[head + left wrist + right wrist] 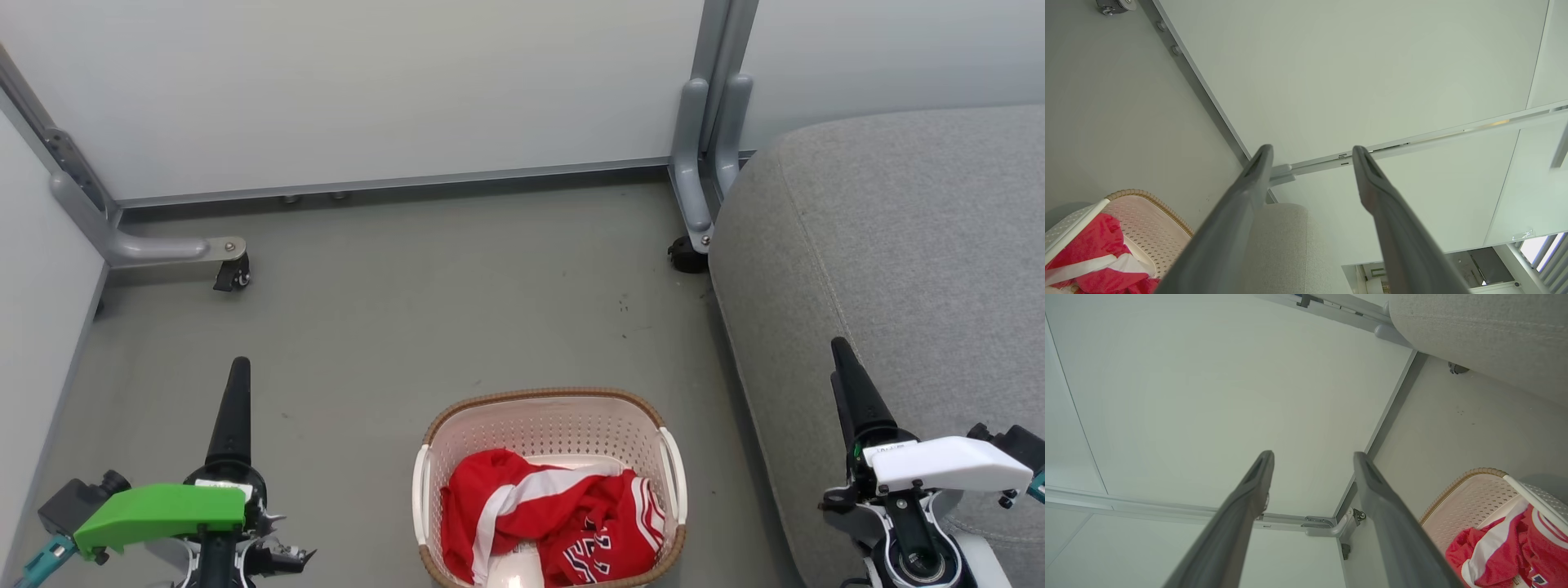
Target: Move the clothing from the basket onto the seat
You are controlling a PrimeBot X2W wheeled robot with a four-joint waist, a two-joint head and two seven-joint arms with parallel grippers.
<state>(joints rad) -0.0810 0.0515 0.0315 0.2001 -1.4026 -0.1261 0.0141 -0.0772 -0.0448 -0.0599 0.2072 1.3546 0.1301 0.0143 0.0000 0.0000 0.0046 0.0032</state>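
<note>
The cream basket (539, 396) with a brown rim stands on the floor at the bottom middle of the head view. The red clothing (563, 523) with white stripes lies bunched inside it, white-and-black numerals showing at the front. The grey seat (898, 245) fills the right side, right of the basket. My left gripper (238, 366) hovers left of the basket and my right gripper (841, 349) over the seat's front edge. The left gripper (1312, 148) and right gripper (1313, 454) are both open and hold nothing. The wrist views also catch the basket (1147, 196) (1478, 472), clothing (1090, 253) (1502, 547) and seat (1286, 245) (1486, 330).
Pale partition panels (392, 90) close off the back and left. Their grey metal feet end in casters (233, 278) (688, 255) on the floor. Bare grey floor (457, 310) stretches between the basket and the panels.
</note>
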